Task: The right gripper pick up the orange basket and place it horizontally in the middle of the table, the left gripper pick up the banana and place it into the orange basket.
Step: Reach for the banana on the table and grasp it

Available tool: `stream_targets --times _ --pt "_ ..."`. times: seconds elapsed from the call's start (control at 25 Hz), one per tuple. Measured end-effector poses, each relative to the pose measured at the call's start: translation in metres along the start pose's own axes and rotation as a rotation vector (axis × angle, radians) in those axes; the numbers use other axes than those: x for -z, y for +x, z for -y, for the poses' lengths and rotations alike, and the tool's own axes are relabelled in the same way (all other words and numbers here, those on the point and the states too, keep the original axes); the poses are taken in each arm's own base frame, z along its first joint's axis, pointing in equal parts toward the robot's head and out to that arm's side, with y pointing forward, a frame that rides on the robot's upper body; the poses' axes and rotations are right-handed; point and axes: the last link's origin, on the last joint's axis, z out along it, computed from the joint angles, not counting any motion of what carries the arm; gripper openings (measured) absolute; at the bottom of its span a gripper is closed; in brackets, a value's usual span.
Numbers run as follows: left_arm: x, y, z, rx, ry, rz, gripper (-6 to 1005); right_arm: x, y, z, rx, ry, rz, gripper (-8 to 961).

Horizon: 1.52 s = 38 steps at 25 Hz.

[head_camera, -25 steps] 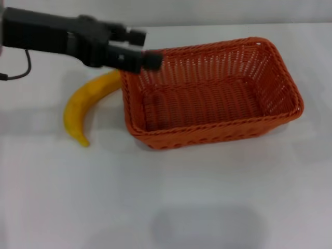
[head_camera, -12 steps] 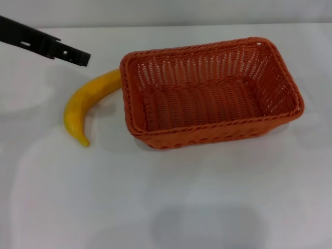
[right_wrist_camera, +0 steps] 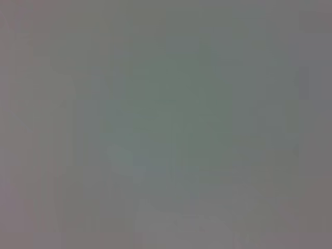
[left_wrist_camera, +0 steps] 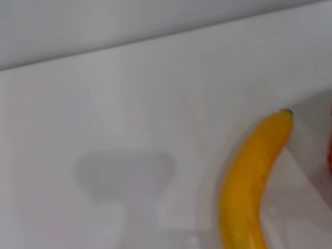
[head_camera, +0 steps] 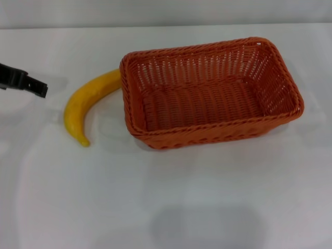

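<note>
The orange basket (head_camera: 210, 93) stands upright on the white table (head_camera: 155, 207), long side across the head view, with nothing inside. The yellow banana (head_camera: 83, 106) lies on the table just left of it, its upper end against the basket's left rim and its other tip pointing toward me. The left wrist view shows the banana (left_wrist_camera: 249, 176) from close by, with a sliver of the basket (left_wrist_camera: 330, 155) beside it. Only the black tip of my left gripper (head_camera: 36, 87) shows at the far left edge of the head view, left of the banana and apart from it. My right gripper is out of view.
The table's far edge (head_camera: 166, 26) meets a grey wall behind the basket. A soft shadow (head_camera: 207, 225) lies on the table at the front. The right wrist view is a blank grey field.
My left arm has pulled back leftward from over the basket's left corner, past the banana, to the picture's left edge. Basket and banana have not moved.
</note>
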Motion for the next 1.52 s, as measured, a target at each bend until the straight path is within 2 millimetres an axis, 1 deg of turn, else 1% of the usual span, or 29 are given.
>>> stream_targets --times 0.08,0.24,0.28,0.64,0.88,0.96,1.2,1.28,1.32,1.48,1.52 --pt "-0.003 0.002 0.004 0.008 0.005 -0.013 869 0.002 0.0 0.001 -0.002 0.002 -0.001 876" --pt "-0.015 0.006 0.009 -0.005 0.0 -0.037 851 0.003 0.001 0.001 -0.003 0.001 -0.002 876" --pt "-0.022 0.009 0.009 -0.02 -0.011 -0.035 842 0.003 0.001 0.0 -0.004 0.0 -0.002 876" --pt "-0.037 0.021 0.0 -0.058 -0.03 -0.067 759 0.003 0.003 -0.002 -0.008 -0.01 -0.009 876" --pt "-0.048 0.021 0.0 -0.056 -0.035 -0.065 774 0.005 0.004 -0.002 -0.009 -0.007 -0.011 876" --pt "-0.053 0.021 0.0 -0.057 -0.037 -0.064 801 0.005 0.004 -0.002 -0.009 -0.007 -0.011 876" --pt "-0.068 0.02 -0.002 -0.062 -0.043 -0.08 800 0.006 0.004 -0.002 -0.008 -0.008 -0.008 876" --pt "-0.078 0.018 -0.003 -0.061 -0.044 -0.084 800 0.006 0.004 -0.003 -0.009 -0.009 -0.008 876" --pt "-0.078 0.018 -0.003 -0.061 -0.044 -0.084 799 0.006 0.004 -0.003 -0.009 -0.009 -0.008 876" --pt "-0.092 0.018 -0.004 -0.065 -0.043 -0.095 799 0.006 0.004 -0.003 -0.01 -0.008 -0.009 876" --pt "-0.092 0.018 -0.004 -0.065 -0.043 -0.095 799 0.006 0.004 -0.003 -0.01 -0.008 -0.009 876"
